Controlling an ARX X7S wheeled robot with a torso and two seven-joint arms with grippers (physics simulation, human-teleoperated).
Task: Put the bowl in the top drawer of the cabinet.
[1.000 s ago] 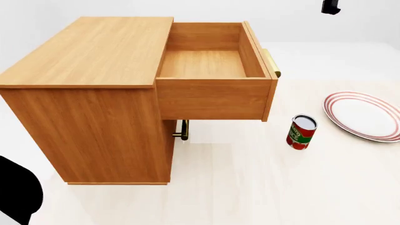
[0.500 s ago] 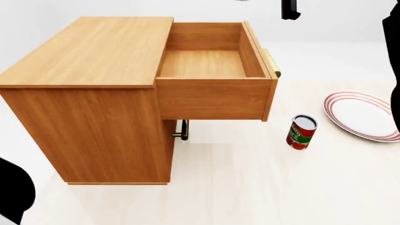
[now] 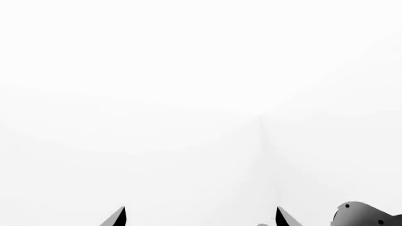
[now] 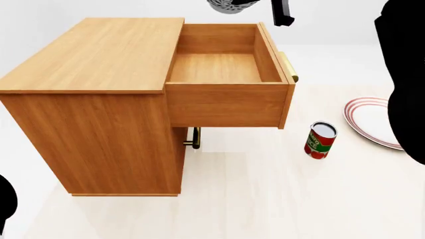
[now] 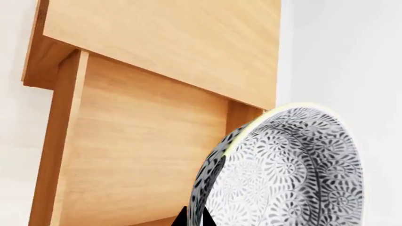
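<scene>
Orange-brown wood cabinet [image 4: 99, 74] is the biggest thing in front of you; its top drawer [image 4: 222, 69] stands pulled fully out and bare inside, brass handle on the far right face. The lower drawer is shut, only its handle peeking out below.

Right arm fills the head view's right edge as a black mass; the right gripper [image 4: 282, 12] is up high at the top edge, just past the drawer's back end. The bowl [image 5: 283, 169] rides there, and only a speckled sliver of it [image 4: 229, 5] shows in the head view. In the right wrist view it sits tilted, rim open to view, inside pattern toward the camera, with a dark jaw tip at its lower edge. Looks like a rim pinch, so read those jaws as clenched on the bowl; the contact itself is mostly cut off.

Handling guess: rigid glazed ceramic, moderate weight, slick, chips if dropped. A rim pinch lets it swing, so lower it slowly, level it and release close to the drawer floor.

Left gripper [image 3: 201, 219]: two dark tips spread wide apart, nothing between them, released, facing blank white.

Plate [image 4: 369, 122] and tin can [image 4: 321, 140] sit on the counter right of the cabinet, well clear of the drawer.
</scene>
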